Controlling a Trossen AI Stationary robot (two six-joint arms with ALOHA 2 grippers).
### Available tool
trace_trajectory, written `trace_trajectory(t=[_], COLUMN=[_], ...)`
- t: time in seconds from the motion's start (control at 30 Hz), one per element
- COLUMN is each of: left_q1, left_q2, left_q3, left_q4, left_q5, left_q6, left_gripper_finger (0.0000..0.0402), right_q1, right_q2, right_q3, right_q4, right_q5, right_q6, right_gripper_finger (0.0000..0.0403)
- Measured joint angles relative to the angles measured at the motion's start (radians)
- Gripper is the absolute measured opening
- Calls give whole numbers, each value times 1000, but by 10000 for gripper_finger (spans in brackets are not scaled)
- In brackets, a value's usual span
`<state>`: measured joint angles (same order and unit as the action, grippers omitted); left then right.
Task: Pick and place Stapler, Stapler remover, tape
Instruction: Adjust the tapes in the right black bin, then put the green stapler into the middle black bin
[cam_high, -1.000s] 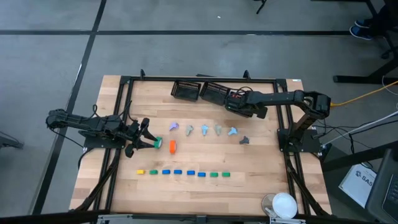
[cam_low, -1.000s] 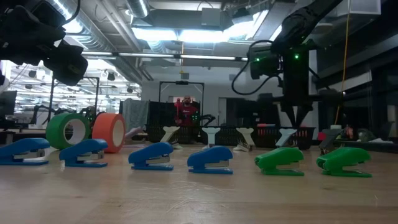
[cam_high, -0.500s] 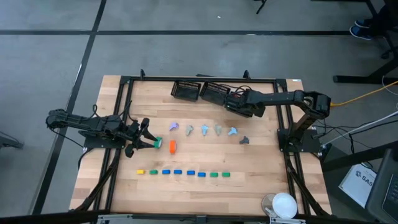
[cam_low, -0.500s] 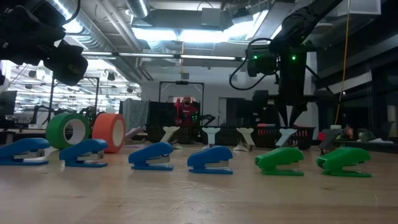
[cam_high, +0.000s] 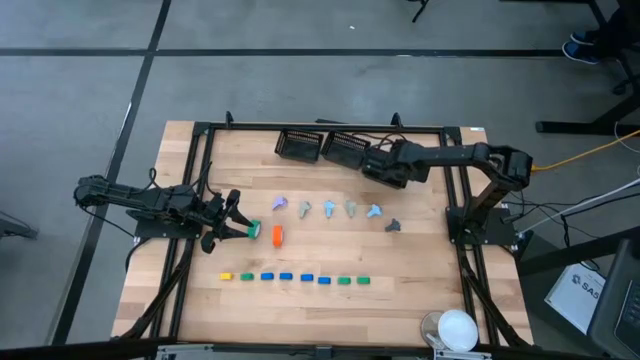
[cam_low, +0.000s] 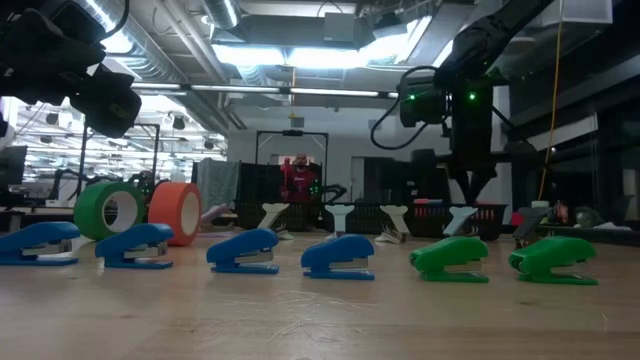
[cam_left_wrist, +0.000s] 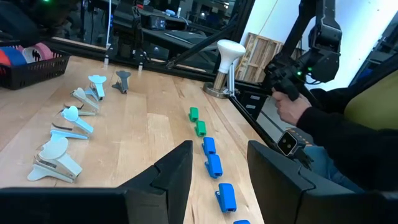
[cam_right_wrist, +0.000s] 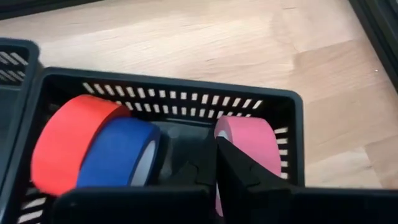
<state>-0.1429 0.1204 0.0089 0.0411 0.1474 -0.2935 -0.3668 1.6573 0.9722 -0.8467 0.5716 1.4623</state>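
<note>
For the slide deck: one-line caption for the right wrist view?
Right gripper over a black basket holding red, blue and pink tape rolls.

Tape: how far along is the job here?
Done: red roll, blue roll and pink roll lie in the basket under the right gripper. In hand: nothing; the left gripper sits open beside the green roll. Left: that, the orange roll, staplers, removers, all on the table.

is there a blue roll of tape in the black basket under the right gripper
Yes, a blue roll stands in the black basket between a red roll and a pink roll.
</note>
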Motion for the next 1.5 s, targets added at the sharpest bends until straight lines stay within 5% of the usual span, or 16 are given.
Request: trace_trajectory(t=[0.7, 1.5], left_q1=[0, 0], left_q2=[0, 0], left_q3=[0, 0], left_q4=[0, 0], left_q5=[0, 0], left_q6=[0, 0], left_gripper_finger=[150, 150], right_q1=[-4, 344], right_q2=[0, 0], right_q3=[100, 381], right_q4=[2, -146], right_q5=[-52, -146], right_q6=[-1, -54], right_gripper_finger=[25, 26])
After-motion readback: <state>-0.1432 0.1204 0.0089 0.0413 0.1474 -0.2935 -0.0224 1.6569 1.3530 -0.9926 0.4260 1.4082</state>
